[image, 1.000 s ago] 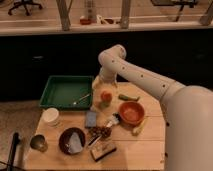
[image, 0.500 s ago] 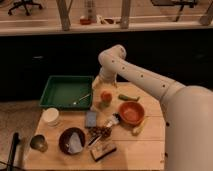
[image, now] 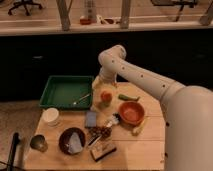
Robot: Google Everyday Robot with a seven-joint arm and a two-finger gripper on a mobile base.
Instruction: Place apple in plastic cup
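The apple is a small red-orange ball at the table's back middle, just right of the green tray. It sits at the mouth of the pale yellowish-green plastic cup, of which only a sliver shows beneath it. My gripper hangs directly over the apple at the end of the white arm, which reaches in from the right. Its lower end merges with the apple's top, but it is open and does not hold the fruit.
A green tray holding a utensil lies at the back left. An orange bowl and a green vegetable are to the right. A blue sponge, dark bowl, white container and dark metallic cup fill the front.
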